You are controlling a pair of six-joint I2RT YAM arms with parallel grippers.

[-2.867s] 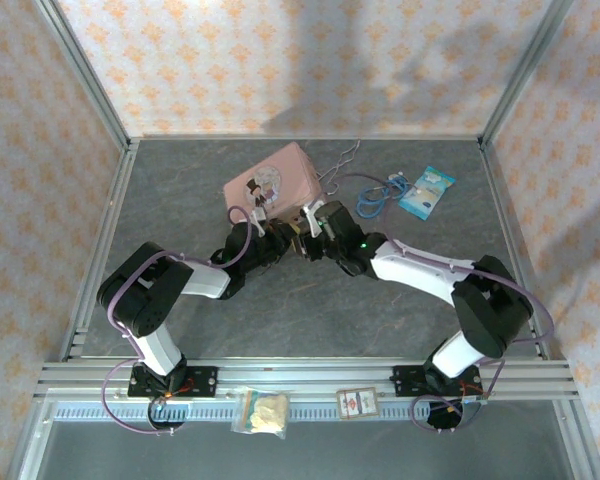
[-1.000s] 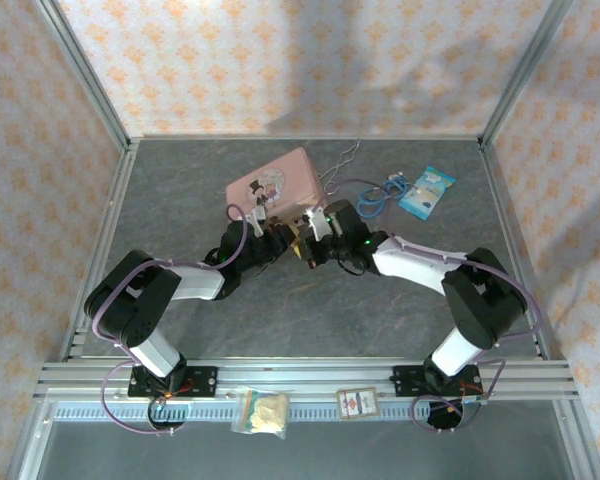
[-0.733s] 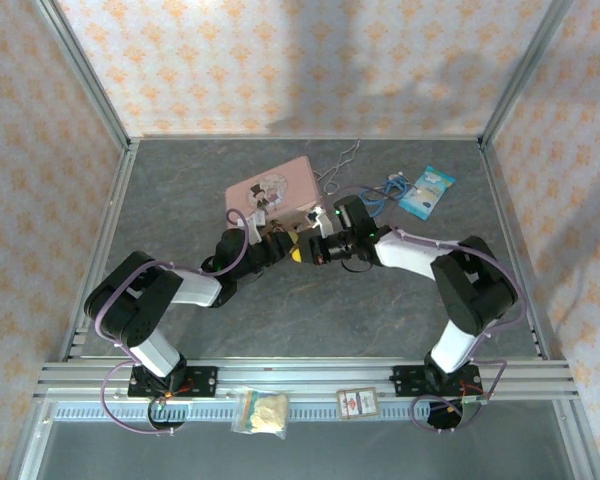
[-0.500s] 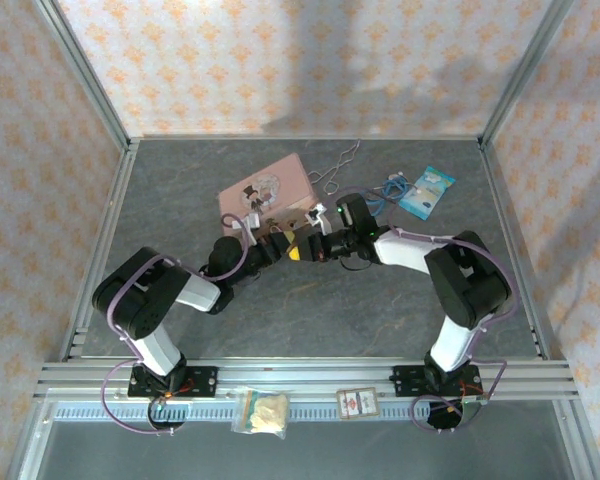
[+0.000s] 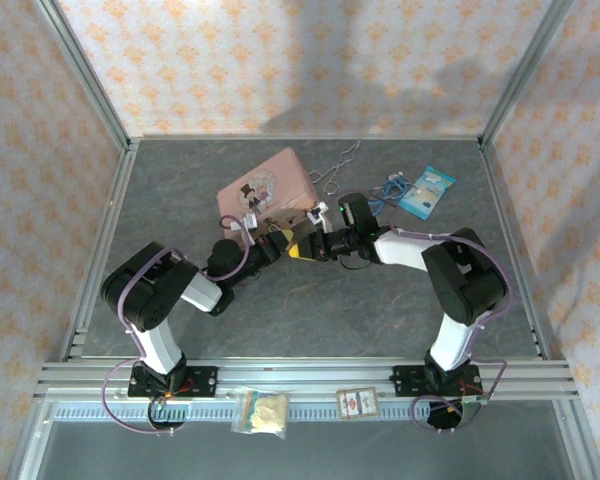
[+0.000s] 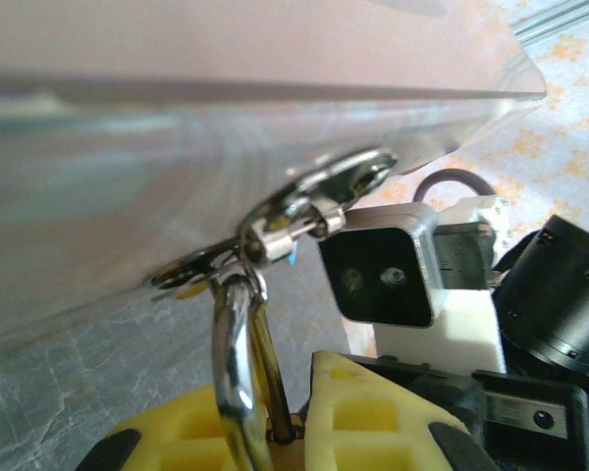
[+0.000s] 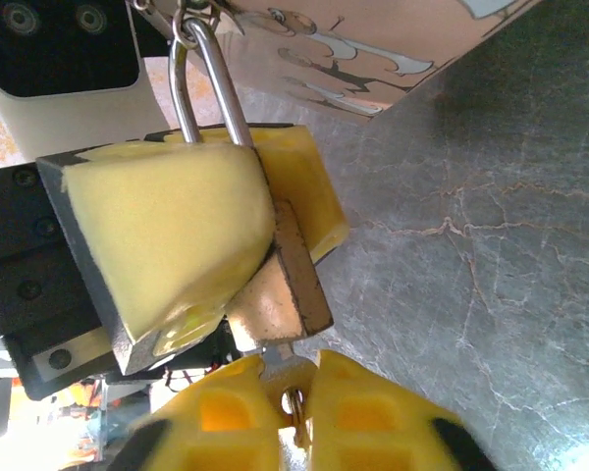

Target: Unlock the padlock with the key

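Observation:
The brass padlock [image 7: 280, 289] hangs by its silver shackle [image 7: 206, 88] from the clasp [image 6: 275, 231] of the pink tin [image 5: 265, 188]. My left gripper [image 6: 275, 412] is shut on the padlock, and its yellow fingers [image 7: 177, 231] cover most of the brass body. The shackle [image 6: 238, 383] rises between those fingers. My right gripper [image 7: 293, 378] is shut on the key [image 7: 293, 365], whose blade goes into the padlock's bottom face. In the top view both grippers [image 5: 280, 243] [image 5: 317, 243] meet nose to nose in front of the tin.
A thin silver wire loop [image 5: 335, 165], a blue cable [image 5: 383, 190] and a blue packet [image 5: 427, 190] lie behind and right of the tin. A small bag [image 5: 262, 412] and a card [image 5: 357, 403] rest on the front rail.
The pink tin has slid a little to the left and turned. The right gripper has pushed left along with it, the key staying at the padlock, and the left gripper has kept its hold.

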